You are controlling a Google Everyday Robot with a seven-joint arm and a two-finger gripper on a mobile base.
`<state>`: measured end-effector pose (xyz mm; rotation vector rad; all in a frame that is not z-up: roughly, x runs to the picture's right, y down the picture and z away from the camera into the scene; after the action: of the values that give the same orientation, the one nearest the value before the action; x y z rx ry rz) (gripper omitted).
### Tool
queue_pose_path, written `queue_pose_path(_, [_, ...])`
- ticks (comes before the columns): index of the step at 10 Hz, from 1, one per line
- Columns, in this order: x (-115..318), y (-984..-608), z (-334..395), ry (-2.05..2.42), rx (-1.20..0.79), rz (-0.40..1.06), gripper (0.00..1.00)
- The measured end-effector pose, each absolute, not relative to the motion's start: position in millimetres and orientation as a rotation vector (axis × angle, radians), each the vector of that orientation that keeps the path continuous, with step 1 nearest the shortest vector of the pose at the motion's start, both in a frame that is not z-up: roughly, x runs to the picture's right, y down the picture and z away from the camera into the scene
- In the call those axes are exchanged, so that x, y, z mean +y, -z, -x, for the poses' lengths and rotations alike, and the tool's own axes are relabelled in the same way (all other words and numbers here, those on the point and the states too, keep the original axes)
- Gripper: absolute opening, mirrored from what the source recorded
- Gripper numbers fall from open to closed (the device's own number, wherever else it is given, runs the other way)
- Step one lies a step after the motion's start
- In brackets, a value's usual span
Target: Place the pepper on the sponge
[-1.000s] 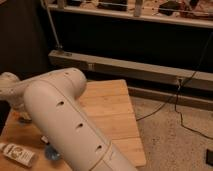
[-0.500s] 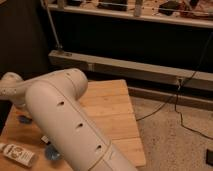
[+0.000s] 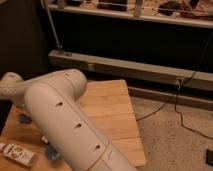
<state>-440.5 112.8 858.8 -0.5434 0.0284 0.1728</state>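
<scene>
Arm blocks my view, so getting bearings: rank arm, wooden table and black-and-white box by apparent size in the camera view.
Largest: arm, though nearness to the camera inflates it.
Next: wooden table.
Smallest: black-and-white box.
The claw is out of view, hidden by the arm.

No text can be read; the box (image 3: 17, 154) on the counter (image 3: 107, 107) bears only blurred markings.

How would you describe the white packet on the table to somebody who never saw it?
Find the wooden table under the big white robot arm; the gripper is out of view, probably behind that arm. At the table's near left corner lies the white packet, long, with dark print, unlike the small blue things nearby.
</scene>
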Motion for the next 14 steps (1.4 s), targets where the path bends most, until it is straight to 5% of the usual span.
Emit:
queue_pose_path(6, [116,-860,445,-0.16,0.037,0.563,0.74])
queue_pose_path(14, [95,-851,465,-0.224,-0.086,0.541,0.78])
